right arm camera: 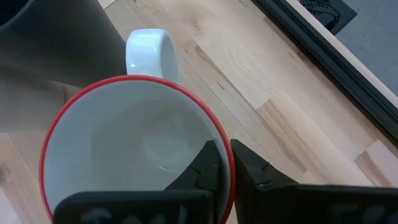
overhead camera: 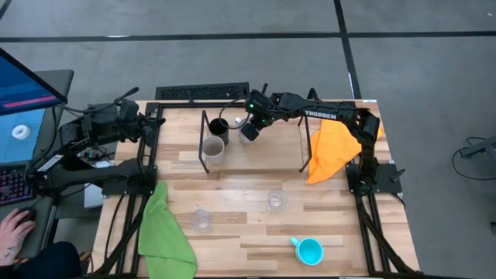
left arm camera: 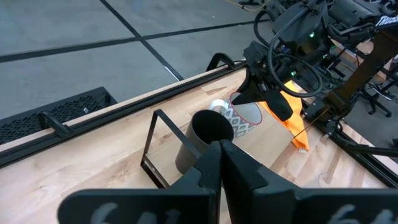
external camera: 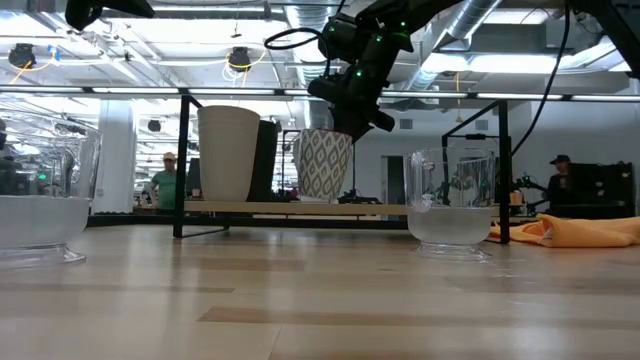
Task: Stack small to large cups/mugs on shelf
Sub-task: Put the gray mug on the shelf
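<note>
A white mug (overhead camera: 248, 131) with a red rim and grey pattern (external camera: 325, 165) is on the shelf (overhead camera: 256, 159), its board (external camera: 380, 209) seen edge-on in the low view. My right gripper (overhead camera: 251, 124) is shut on the mug's rim. A black mug (overhead camera: 219, 126) and a grey-beige mug (overhead camera: 214, 147) stand on the shelf's left end. Two glass cups (overhead camera: 277, 200) (overhead camera: 201, 220) and a light blue mug (overhead camera: 309, 250) stand on the table nearer the front. My left gripper (left arm camera: 221, 152) is shut and empty at the table's left edge. My right gripper pinches the white mug's rim (right arm camera: 219, 163) with one finger inside the mug and one outside, about a quarter turn round the rim from the handle (right arm camera: 149, 48). The fingers come from above, slanting down. The mug is upright, its base (external camera: 322, 198) at the shelf board; whether it rests there I cannot tell.
An orange cloth (overhead camera: 335, 149) lies on the table beside the shelf's right end. A green cloth (overhead camera: 163, 232) lies at the table's front left. A black keyboard (overhead camera: 201, 93) lies beyond the far edge. A person's hand (overhead camera: 14, 231) is at the far left.
</note>
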You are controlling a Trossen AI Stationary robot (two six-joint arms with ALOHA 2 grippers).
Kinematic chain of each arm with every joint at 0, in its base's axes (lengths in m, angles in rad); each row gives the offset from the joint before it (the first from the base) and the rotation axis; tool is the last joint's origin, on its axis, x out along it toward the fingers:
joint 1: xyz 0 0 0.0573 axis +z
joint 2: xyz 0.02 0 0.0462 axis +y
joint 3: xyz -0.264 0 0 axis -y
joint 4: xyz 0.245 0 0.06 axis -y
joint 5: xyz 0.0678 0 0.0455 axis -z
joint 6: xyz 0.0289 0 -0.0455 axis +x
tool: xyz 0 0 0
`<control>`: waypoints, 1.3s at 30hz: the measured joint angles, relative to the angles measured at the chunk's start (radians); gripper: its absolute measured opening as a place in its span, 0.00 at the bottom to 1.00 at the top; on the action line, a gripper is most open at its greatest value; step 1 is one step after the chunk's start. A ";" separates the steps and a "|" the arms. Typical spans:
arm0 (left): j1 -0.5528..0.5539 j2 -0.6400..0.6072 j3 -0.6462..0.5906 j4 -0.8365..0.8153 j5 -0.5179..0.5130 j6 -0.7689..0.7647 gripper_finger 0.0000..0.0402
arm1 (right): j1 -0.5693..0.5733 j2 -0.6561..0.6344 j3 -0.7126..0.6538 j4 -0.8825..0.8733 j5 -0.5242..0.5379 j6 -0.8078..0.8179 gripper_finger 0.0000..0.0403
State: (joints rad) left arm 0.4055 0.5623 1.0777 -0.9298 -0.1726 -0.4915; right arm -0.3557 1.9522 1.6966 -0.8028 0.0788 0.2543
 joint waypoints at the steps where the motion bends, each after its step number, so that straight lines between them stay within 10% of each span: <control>1: 0.000 0.000 0.000 0.000 0.000 0.000 0.00 | 0.000 0.000 0.000 0.000 0.000 0.000 0.09; 39: 0.000 0.000 0.000 0.000 -0.026 -0.007 0.00 | 0.000 0.000 0.000 0.027 0.000 0.000 0.09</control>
State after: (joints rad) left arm 0.4057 0.5625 1.0775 -0.9295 -0.1989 -0.4988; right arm -0.3553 1.9522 1.6962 -0.7757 0.0784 0.2546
